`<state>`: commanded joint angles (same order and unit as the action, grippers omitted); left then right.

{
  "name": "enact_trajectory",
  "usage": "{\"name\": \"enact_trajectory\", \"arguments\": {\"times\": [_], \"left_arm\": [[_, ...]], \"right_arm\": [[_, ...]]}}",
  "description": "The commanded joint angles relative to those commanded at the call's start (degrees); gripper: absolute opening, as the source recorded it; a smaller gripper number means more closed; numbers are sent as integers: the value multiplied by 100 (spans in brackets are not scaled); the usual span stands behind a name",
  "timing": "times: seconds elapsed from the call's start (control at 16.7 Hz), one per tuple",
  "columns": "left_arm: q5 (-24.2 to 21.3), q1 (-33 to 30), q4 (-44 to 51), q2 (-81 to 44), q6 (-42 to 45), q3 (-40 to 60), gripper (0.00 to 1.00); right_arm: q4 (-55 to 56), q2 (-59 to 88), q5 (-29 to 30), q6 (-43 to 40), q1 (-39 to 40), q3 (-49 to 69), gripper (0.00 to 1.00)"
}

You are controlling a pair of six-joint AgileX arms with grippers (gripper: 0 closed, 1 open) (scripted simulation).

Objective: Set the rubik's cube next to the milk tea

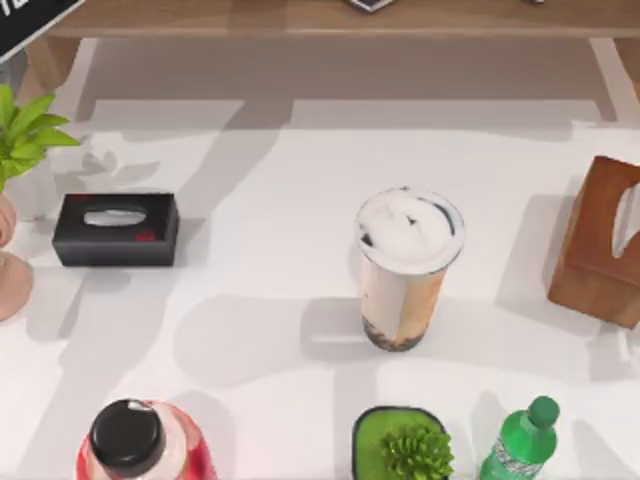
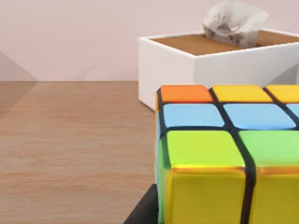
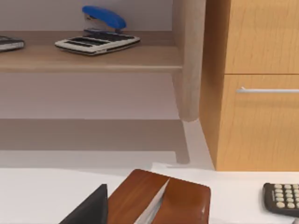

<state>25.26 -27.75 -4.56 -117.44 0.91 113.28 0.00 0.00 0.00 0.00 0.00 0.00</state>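
White table [image 1: 250,330] — milk tea [image 1: 405,268] upright near centre; black tissue box [image 1: 116,229] at left, brown wooden tissue box [image 1: 600,240] at right. Left wrist view: rubik's cube [image 2: 224,154] close up, over a wooden surface [image 2: 70,149] before a white tissue box [image 2: 205,60] — claw grip: cannot tell

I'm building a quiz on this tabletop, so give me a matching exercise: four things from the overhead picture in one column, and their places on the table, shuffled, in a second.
Things:
1. tall clear plastic cup of milk tea with a white foamy top
2. black rectangular tissue box
3. green plastic bottle with a green cap
4. brown wooden tissue box

Places:
A. near edge, right part
B. right edge
C. left part
D. about the middle

Pairs: 1-D, 2-C, 3-A, 4-B
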Motion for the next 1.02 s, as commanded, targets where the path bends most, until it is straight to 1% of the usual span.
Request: {"name": "enact_trajectory", "arguments": {"times": [0.54, 0.84, 1.02], "left_arm": [[4, 0, -13, 15, 7, 15, 0], [130, 401, -306, 145, -63, 150, 0], [143, 407, -190, 38, -100, 198, 0]], "right_arm": [[0, 0, 0, 0, 0, 0, 100], [0, 0, 0, 0, 0, 0, 100], [0, 0, 0, 0, 0, 0, 100]]}}
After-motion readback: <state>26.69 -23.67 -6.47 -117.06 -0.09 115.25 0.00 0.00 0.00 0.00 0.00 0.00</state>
